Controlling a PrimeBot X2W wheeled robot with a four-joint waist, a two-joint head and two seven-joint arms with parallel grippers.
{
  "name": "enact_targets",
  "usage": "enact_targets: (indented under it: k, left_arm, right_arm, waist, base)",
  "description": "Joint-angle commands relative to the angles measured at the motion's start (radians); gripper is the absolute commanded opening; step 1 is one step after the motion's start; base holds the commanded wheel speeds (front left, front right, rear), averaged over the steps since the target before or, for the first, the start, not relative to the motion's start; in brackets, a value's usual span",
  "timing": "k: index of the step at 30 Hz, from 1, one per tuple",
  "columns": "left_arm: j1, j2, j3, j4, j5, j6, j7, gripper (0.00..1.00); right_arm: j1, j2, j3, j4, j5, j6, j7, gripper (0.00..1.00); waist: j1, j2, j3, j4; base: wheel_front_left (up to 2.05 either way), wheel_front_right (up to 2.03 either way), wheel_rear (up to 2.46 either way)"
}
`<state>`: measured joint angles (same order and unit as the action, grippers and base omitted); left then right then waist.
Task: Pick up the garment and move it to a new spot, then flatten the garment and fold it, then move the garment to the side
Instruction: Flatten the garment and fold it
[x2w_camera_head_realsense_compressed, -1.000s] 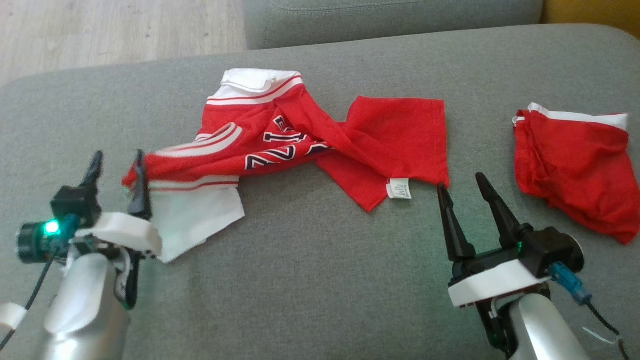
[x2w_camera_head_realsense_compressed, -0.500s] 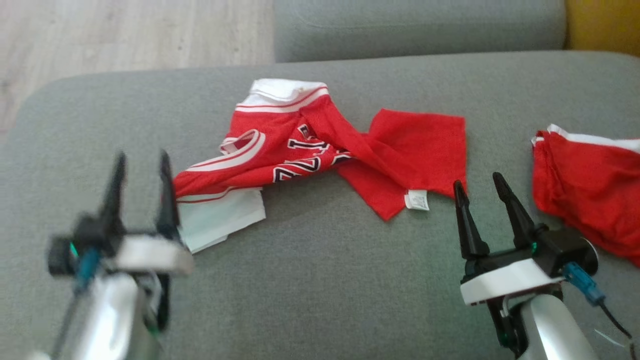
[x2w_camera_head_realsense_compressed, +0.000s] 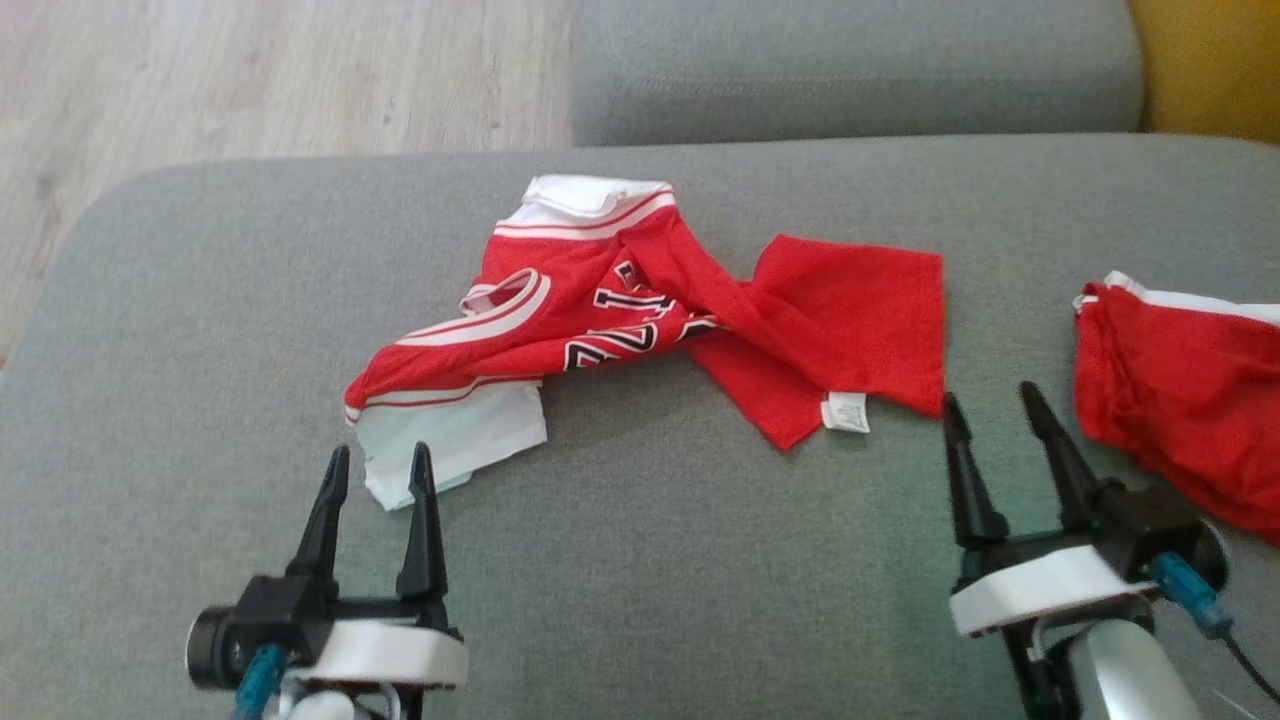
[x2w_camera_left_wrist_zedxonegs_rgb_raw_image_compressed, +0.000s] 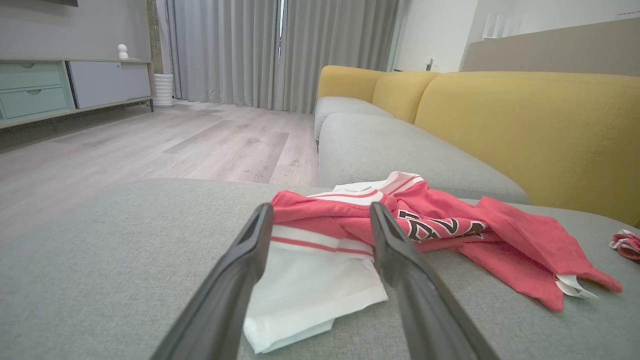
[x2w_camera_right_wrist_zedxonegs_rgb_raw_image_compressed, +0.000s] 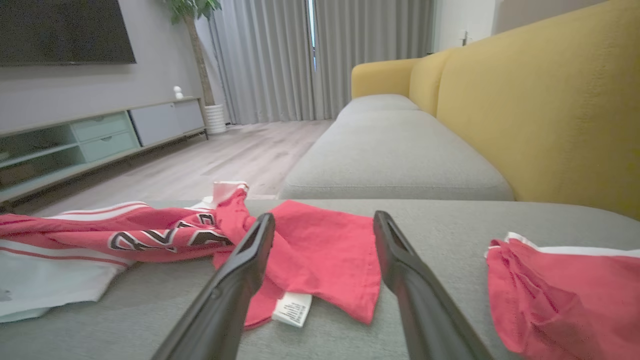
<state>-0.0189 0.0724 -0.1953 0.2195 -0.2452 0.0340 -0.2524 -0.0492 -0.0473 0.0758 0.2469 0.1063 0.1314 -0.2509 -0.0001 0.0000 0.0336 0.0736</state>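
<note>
- Hovering wide open and empty: left gripper at 7 o'clock of the jersey, right gripper at 4 o'clock.
- I'd pinch both corners low, then lift evenly.

Soft, even daylight filters through the curtains. Shadows are faint. The head view is slightly soft and grainy.
</note>
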Motion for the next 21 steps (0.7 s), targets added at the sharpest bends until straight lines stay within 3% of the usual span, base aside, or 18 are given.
enact_targets:
  k: [1,9,21]
  left_arm:
    - [-0.059,-0.003,0.024,-0.035,0.011,-0.002,-0.009,1.00]
    - [-0.105,-0.009,0.021,-0.017,0.015,-0.023,-0.009,1.00]
    - [-0.148,-0.018,0.009,-0.003,0.014,-0.036,-0.009,1.00]
  right_arm:
    - [-0.046,-0.003,0.004,-0.017,-0.020,-0.001,-0.011,1.00]
    - [-0.167,-0.003,-0.085,0.169,-0.103,-0.001,0.071,1.00]
    - [-0.326,-0.003,-0.103,0.450,-0.188,-0.001,0.110,1.00]
  waist:
    - [0.0001,0.0000,0.015,0.008]
    - [0.0001,0.0000,0.080,0.038]
    - [0.0001,0.0000,0.148,0.065]
  base:
    - [0.00,0.00,0.00]
    - [0.00,0.00,0.00]
    - [0.00,0.00,0.00]
